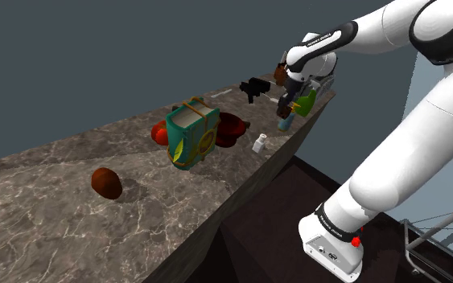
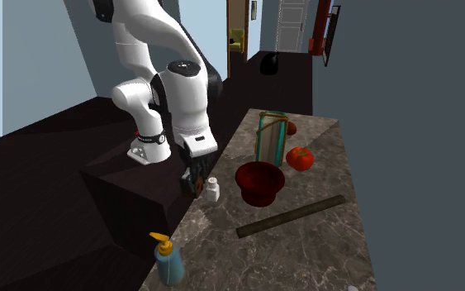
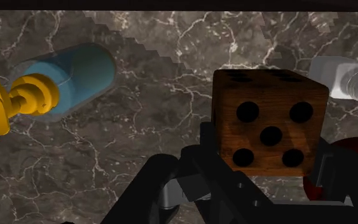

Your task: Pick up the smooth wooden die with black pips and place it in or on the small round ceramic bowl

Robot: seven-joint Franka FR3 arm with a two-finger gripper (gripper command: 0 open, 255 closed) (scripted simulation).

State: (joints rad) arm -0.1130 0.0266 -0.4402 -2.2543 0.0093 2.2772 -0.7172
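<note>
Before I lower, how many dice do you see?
1. The wooden die is clasped in the gripper above the marble counter, near the white shaker. Another could hide behind the teal book.

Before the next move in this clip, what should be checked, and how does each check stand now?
1. Grip: gripper clasps the wooden die: ok.
2. Lift: die off the marble counter: cannot tell.
3. Target: dark red bowl upright, open: ok.
4. Path: white shaker stands between gripper and bowl: not ok, probably go over it.
5. Clearance: blue pump bottle apart from the die: ok.
</note>
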